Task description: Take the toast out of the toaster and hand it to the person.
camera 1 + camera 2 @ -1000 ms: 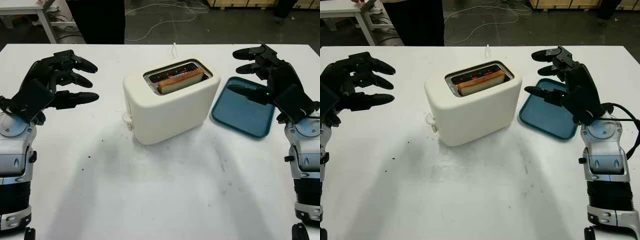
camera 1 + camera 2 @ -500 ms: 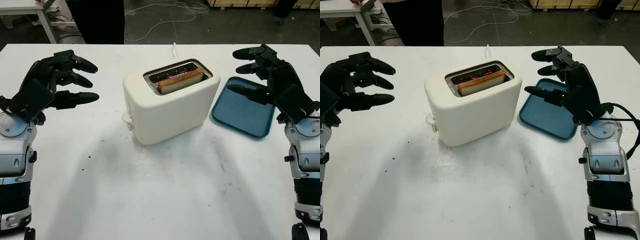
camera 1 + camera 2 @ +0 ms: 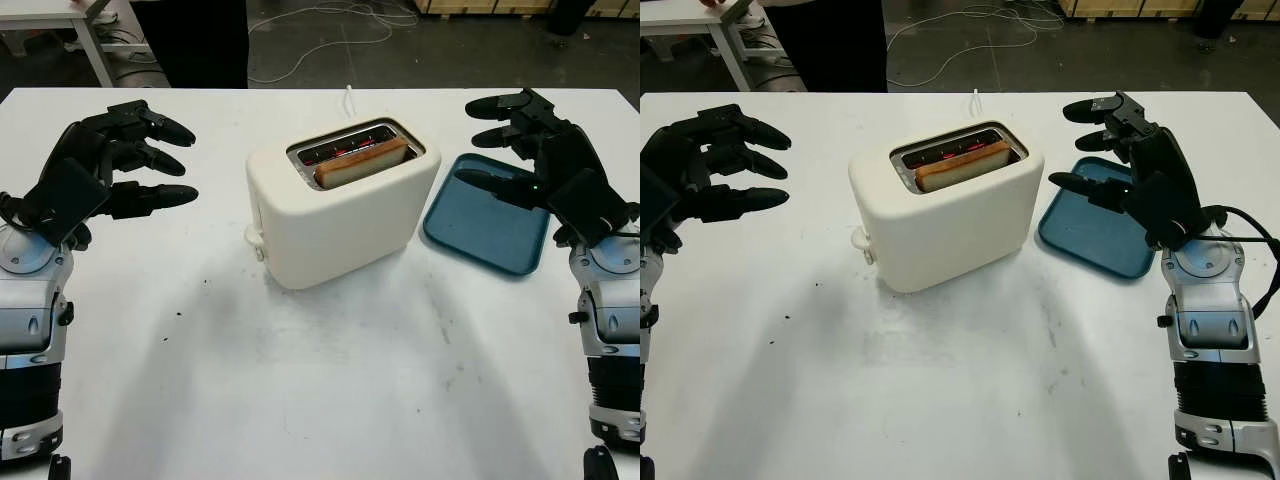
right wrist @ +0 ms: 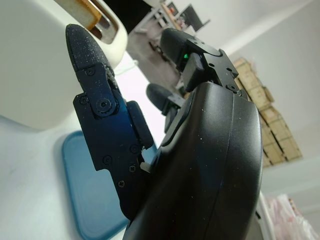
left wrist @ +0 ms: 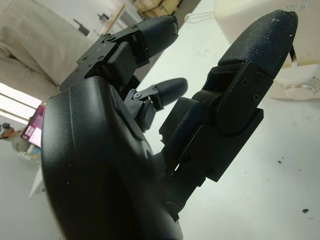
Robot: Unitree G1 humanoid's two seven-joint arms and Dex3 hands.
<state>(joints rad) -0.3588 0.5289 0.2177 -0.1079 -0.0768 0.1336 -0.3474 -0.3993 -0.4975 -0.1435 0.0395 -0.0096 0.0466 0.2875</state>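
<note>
A: What has changed over the last second?

B: Nothing can be made out. The toaster [image 3: 340, 205] is where it was in the middle of the tabletop [image 3: 320, 400], and both hands are held as before. The task is judged not yet begun.

A: Where is the toast [image 3: 362, 162] found?

B: It is lodged in the toaster's slot, its upper edge raised just above the rim, with a red glow seen beside it inside the slot.

A: And the hands?

B: The left hand [image 3: 105, 160] is held open, well left of the toaster, with nothing in it. The right hand [image 3: 535, 160] is held open to the toaster's right, above a blue tray [image 3: 485, 230] that lies just beside the toaster; nothing is grasped.

A: Is anything set in the way?

B: No obstruction is seen above the slot. A dark-clothed person [image 3: 195, 40] is seen beyond the tabletop's far edge, behind and left of the toaster. A white cord [image 3: 350, 98] is run from behind the toaster toward that edge.
</note>
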